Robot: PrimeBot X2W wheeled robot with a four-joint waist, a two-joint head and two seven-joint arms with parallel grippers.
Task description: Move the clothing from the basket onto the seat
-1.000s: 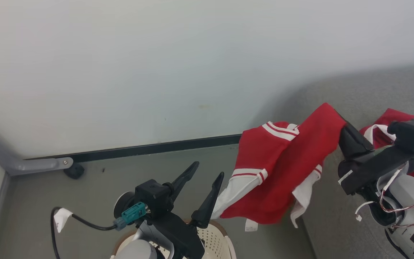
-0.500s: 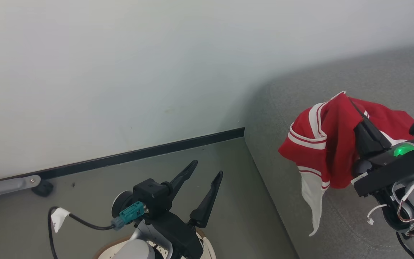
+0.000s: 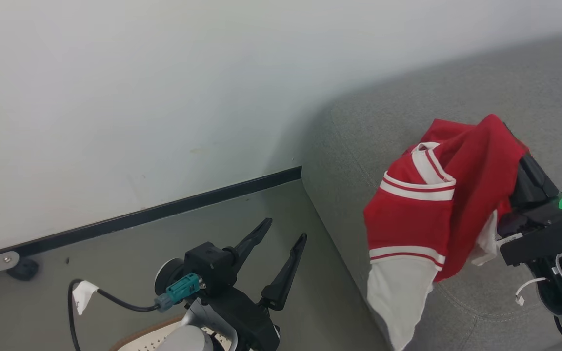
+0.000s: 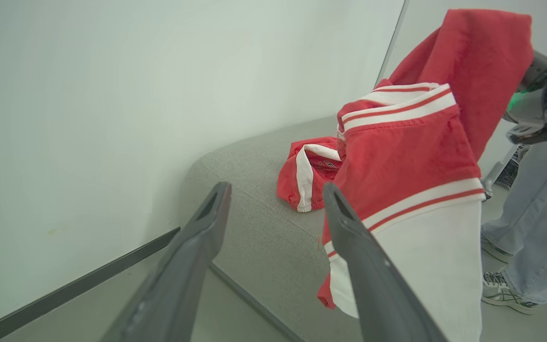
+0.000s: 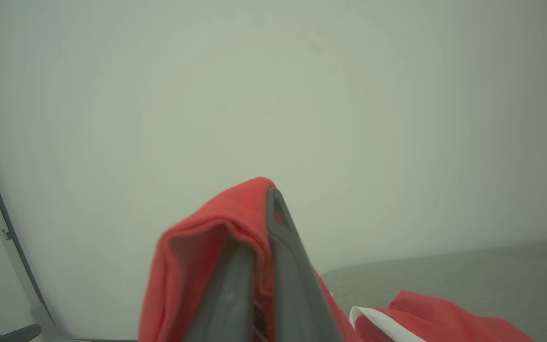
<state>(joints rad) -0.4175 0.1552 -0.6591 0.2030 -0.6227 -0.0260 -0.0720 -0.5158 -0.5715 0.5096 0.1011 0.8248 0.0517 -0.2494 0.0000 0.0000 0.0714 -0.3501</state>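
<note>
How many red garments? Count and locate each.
2. One garment hangs from the right gripper above the seat; the other garment lies on it. Others may hide in the basket.

Seat being covered from three views
It is being overlooked from the head; the clothing is being shared, close up, by both wrist views facing the wall.

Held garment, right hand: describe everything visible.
The garment is soft red fabric with white stripes and a broad white end panel. It hangs crumpled from the shut right hand, pinched at a top fold, white end lowest, draping over the front edge of the seat; contact with it is unclear.
</note>
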